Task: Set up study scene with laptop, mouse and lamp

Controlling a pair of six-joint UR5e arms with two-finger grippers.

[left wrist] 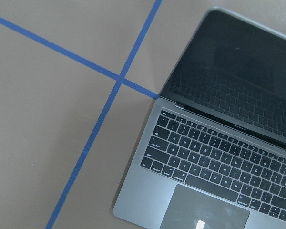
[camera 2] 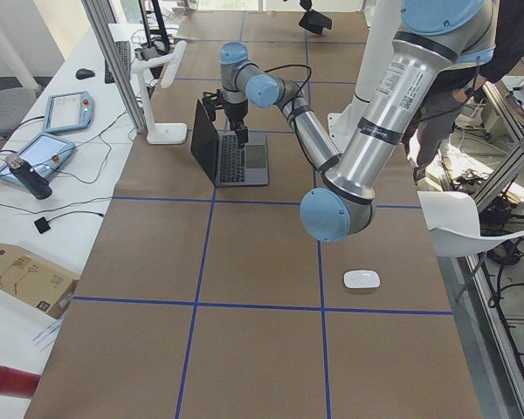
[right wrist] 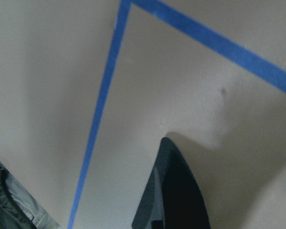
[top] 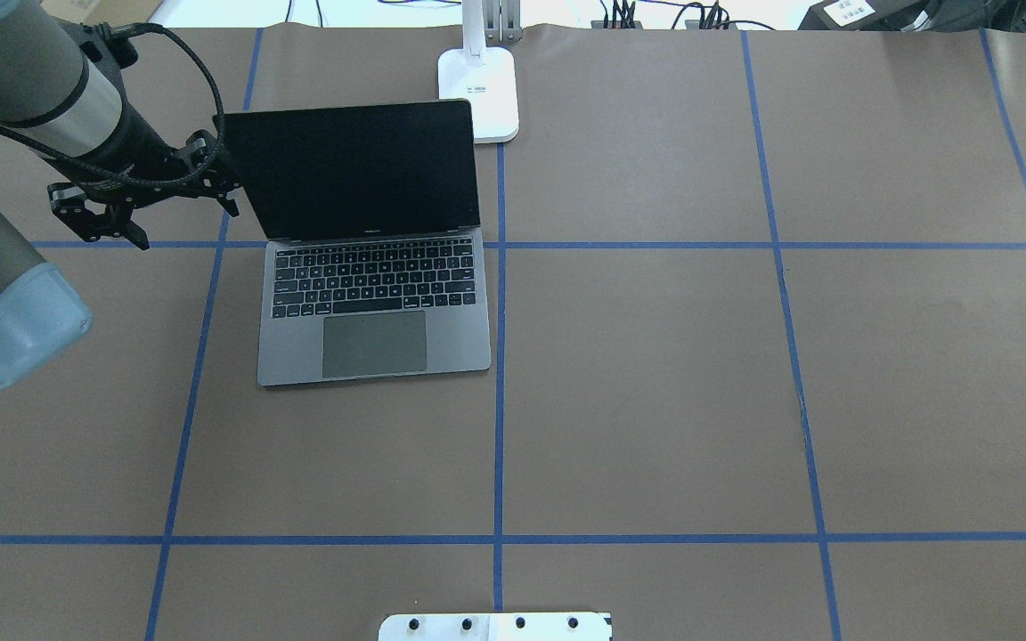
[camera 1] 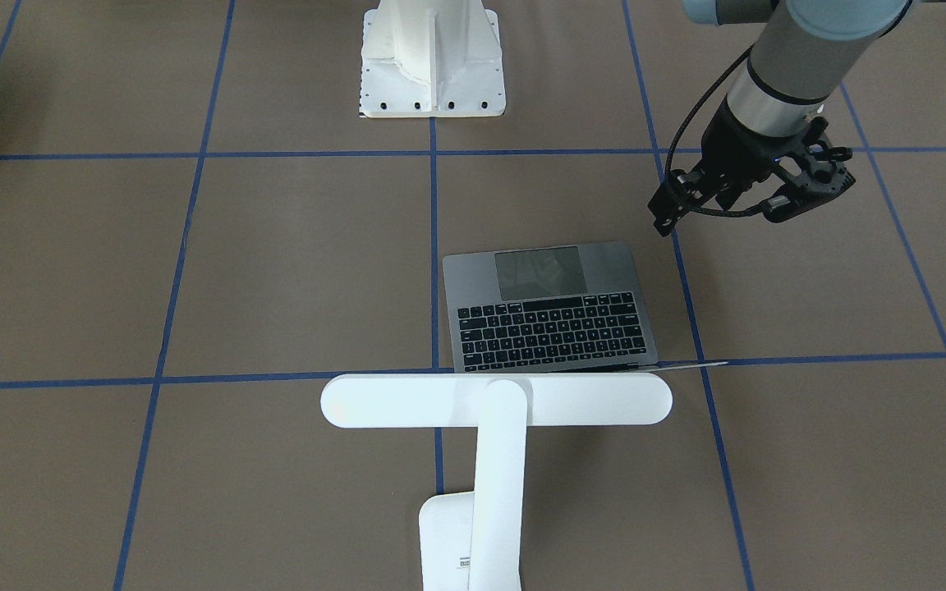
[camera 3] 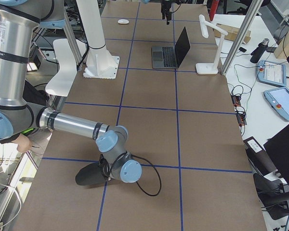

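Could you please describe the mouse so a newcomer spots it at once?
Find the open space-grey metal laptop beside the white T-shaped desk lamp. Toward the robot's left lies the small glossy white oval mouse, alone and far smaller than either.

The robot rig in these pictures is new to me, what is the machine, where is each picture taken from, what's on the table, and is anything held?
Two robot arms stand at a table, each ending in a two-finger tool. Two cameras look from above, two from the table's ends, one rides each wrist. On the table: an open laptop, a white lamp behind it, a white mouse apart. The left tool hangs open beside the screen, holding nothing. The right tool is low at the right end; its state unclear.
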